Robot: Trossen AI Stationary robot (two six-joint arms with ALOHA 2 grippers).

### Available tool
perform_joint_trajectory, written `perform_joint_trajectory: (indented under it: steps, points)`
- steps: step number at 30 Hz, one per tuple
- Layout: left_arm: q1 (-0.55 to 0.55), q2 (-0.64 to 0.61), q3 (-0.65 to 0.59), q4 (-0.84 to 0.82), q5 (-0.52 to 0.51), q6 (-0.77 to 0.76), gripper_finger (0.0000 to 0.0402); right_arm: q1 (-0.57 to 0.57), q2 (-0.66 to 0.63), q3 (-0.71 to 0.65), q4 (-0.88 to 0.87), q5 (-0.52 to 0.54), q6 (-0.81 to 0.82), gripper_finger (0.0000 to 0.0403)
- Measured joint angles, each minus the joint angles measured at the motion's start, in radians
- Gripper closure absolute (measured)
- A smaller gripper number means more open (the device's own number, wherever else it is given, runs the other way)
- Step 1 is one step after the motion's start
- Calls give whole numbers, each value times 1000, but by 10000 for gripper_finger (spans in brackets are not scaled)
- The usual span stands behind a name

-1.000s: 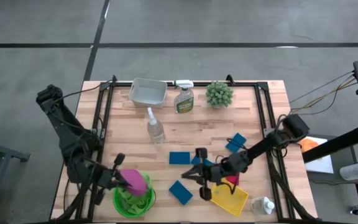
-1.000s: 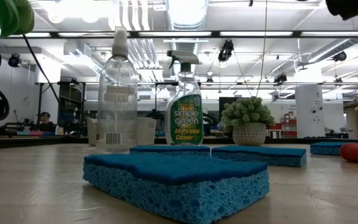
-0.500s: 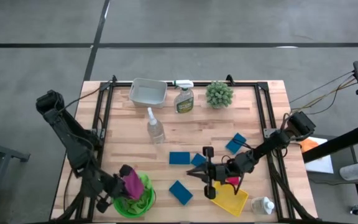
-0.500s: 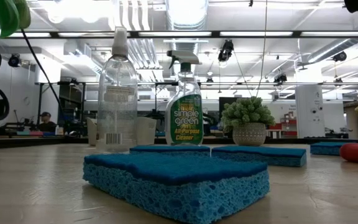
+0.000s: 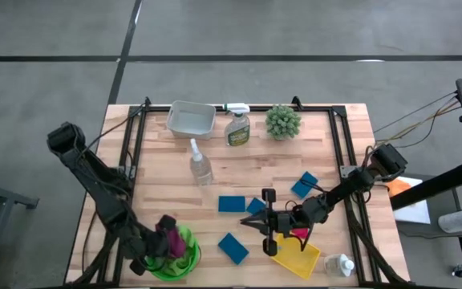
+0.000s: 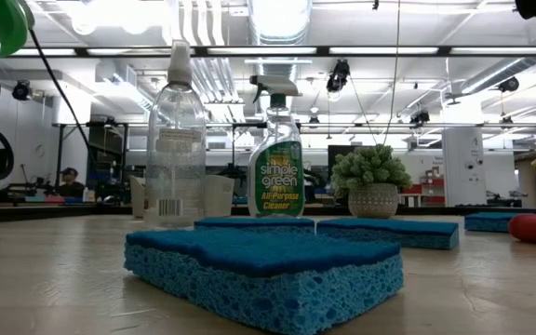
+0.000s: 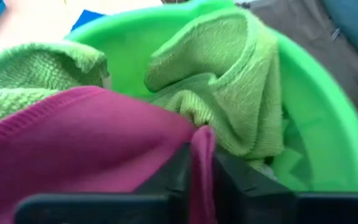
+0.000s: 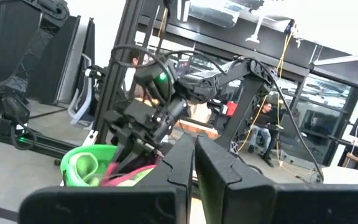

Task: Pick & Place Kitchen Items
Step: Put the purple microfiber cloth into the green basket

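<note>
My left gripper is at the near left corner, over the green bowl, shut on the pink cloth. A green cloth lies crumpled inside the bowl. My right gripper hovers shut and empty above the near middle, among blue sponges. Beside it a small red item lies next to a yellow tray. A small white bottle lies at the near right. My left gripper pinches a fold of the pink cloth between its two fingers. The fingers come slanting down from the table's left side. The cloth's bulk bunches slack beyond the fingers, inside the bowl's rim and against the green cloth.
Two clear spray bottles, a grey tub and a spiky potted plant stand toward the far edge. More blue sponges lie right of centre. Black rails run along both table sides.
My left gripper has sunk and tipped downward toward the green bowl, carrying the pink cloth from above the bowl's rim down into it.
</note>
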State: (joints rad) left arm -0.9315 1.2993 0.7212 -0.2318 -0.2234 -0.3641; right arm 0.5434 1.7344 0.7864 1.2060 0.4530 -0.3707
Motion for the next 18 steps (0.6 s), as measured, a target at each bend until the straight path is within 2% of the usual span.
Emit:
perform_joint_trajectory:
  steps: [10,18]
  points:
    - [-3,-87,0,-56,0,0,210,0,0,0,-15,3,0,385]
    - [-4,-165,0,-66,51,24,175,0,0,0,-19,3,0,385]
